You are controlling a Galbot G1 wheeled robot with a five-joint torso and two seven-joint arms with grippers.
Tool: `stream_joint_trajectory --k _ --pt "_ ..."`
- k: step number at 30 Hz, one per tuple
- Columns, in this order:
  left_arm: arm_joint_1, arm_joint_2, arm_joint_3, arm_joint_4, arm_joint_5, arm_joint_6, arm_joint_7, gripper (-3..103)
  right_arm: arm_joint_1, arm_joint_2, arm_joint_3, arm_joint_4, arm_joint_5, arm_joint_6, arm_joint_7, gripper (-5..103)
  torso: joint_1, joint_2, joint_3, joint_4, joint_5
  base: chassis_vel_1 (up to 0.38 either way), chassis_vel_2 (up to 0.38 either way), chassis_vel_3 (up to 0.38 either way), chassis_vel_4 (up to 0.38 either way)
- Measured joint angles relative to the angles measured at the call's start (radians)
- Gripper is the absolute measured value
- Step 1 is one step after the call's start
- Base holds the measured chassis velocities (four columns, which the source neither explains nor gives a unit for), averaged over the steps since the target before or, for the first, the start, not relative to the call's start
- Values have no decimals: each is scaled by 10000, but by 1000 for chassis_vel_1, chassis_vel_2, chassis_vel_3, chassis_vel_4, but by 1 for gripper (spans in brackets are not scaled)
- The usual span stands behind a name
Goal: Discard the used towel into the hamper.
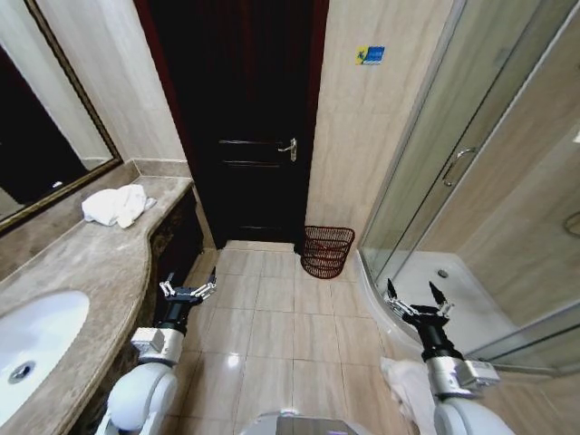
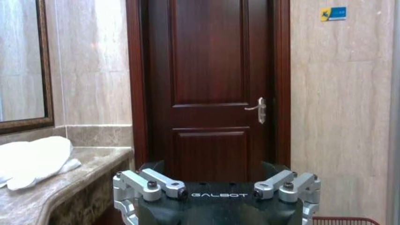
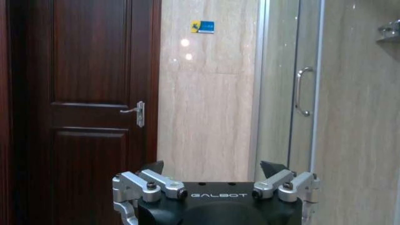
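The white towel (image 1: 116,206) lies crumpled on the marble counter (image 1: 82,272), left of the dark door (image 1: 245,118) — well apart from both spread-fingered, empty grippers, left gripper (image 1: 188,291) and right gripper (image 1: 416,300). The hamper (image 1: 326,251) stands upright at the door's right foot.

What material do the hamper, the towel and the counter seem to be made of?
Hamper: reddish-brown open weave, wire or wicker; I cannot tell which. Towel: soft white cloth, crumpled in folds, probably terry. Counter: polished brown stone, likely marble, judging by its mottled veins and sheen.

Place: a bathroom
Signs: oval white basin (image 1: 36,340) in brown marble counter (image 1: 91,263), glass-walled shower stall (image 1: 471,181), beige-tiled floor (image 1: 272,317)
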Motion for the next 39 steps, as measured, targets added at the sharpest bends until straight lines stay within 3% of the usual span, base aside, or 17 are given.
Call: stream_joint_trajectory --k 39 --pt "304 -183 -56 77 12 -240 125 100 -120 57 -131 -8 -267 200 -171 100 0 0 0 0 -1 -108 182 183 -108"
